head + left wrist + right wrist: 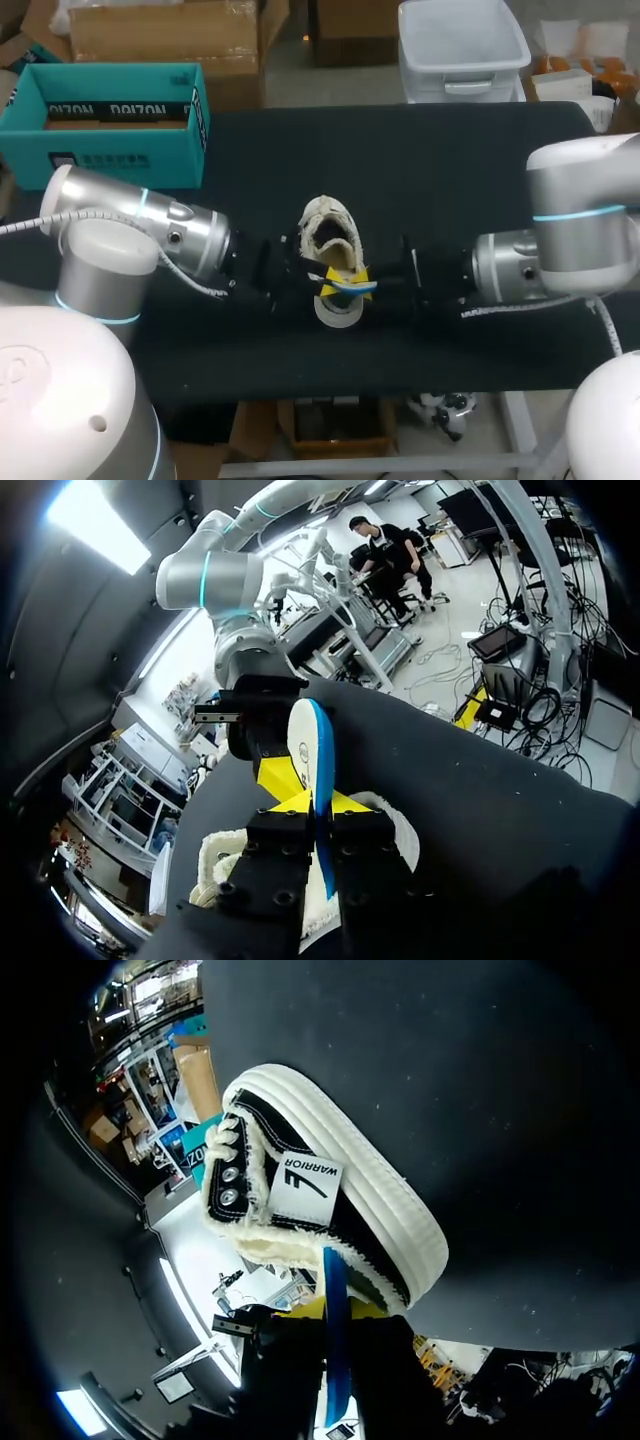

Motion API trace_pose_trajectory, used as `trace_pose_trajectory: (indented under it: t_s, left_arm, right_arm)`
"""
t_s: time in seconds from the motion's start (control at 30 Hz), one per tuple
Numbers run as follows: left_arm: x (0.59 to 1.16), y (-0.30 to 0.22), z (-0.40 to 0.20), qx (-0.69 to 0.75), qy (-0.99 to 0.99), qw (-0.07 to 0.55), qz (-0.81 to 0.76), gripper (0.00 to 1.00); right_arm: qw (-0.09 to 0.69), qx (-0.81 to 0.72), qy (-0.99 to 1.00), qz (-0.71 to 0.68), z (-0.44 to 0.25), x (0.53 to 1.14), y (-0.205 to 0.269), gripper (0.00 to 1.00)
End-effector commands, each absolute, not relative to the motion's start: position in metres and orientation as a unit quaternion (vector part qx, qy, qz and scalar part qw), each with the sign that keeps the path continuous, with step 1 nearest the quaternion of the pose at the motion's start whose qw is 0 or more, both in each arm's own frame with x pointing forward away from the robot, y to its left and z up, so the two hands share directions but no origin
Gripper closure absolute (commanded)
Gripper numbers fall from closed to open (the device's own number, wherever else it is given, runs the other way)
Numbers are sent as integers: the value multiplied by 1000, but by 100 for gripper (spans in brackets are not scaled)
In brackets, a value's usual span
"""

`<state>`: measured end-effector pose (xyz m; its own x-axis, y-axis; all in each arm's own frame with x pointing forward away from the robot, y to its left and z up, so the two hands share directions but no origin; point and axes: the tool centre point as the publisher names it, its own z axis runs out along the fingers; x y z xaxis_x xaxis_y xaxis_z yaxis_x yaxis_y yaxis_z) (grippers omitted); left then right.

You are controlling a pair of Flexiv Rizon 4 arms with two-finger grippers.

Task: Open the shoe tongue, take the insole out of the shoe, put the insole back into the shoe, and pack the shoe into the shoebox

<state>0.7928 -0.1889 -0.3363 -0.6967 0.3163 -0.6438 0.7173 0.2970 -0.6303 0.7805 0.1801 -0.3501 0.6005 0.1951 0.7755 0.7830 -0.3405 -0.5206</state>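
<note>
A black shoe with a cream sole and fleecy lining [328,232] stands mid-table, toe pointing away from me. Over its heel a white insole with a blue edge [341,302] is held on edge. My left gripper [324,287] is shut on it from the left and my right gripper [363,279] from the right. In the left wrist view the insole [303,742] rises between the left gripper's [312,805] yellow tips, with the shoe's lining [222,852] below. In the right wrist view the shoe [330,1200] lies ahead of the right gripper [335,1310], which pinches the insole's blue edge [336,1355]. The teal shoebox [110,125] stands open at the far left.
The dark tabletop [460,190] stretches bare to the right of and behind the shoe. Both forearms lie low over the table's near half, one on each side of the shoe.
</note>
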Motion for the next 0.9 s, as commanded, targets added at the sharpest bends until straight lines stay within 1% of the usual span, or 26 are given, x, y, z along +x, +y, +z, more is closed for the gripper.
trace_pose_trajectory:
  t_s: [0.03,0.33,0.53,0.9]
  left_arm:
    - [797,-193,-344,330,784,203,-485,100]
    - [801,-185,-348,332,787,200,-481,100]
    - [795,-182,-337,352,776,217,-477,100]
    - [785,-177,-336,378,771,223,-461,100]
  right_arm:
    - [468,-764,-320,-307,-358,786,184,100]
    - [453,-762,-331,-324,-366,800,186,100]
    - [434,-756,-346,-346,-359,802,189,100]
    - [420,-758,-352,-354,-357,806,195,100]
